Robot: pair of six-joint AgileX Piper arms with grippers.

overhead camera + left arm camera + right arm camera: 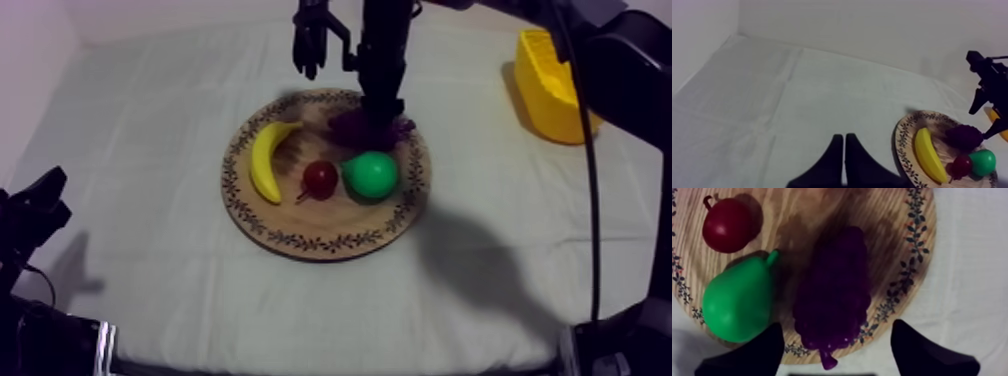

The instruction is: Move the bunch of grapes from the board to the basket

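Note:
The purple bunch of grapes (352, 127) lies at the far side of the round wooden board (322, 238), partly under my right arm. My right gripper (836, 327) hangs open just above the grapes (832, 295), one finger on the pear's side and one finger (924, 350) near the board's rim (907, 243). The yellow basket (548, 85) stands at the far right of the table. My left gripper (844, 147) rests shut at the table's near left, its fingers together as a wedge, far from the board (903, 145) and the grapes (964, 136).
On the board with the grapes lie a banana (265, 160), a small red fruit (320, 178) and a green pear (372, 174). The pear (739, 305) lies close beside the grapes, under one right finger. Bare cloth lies between board and basket.

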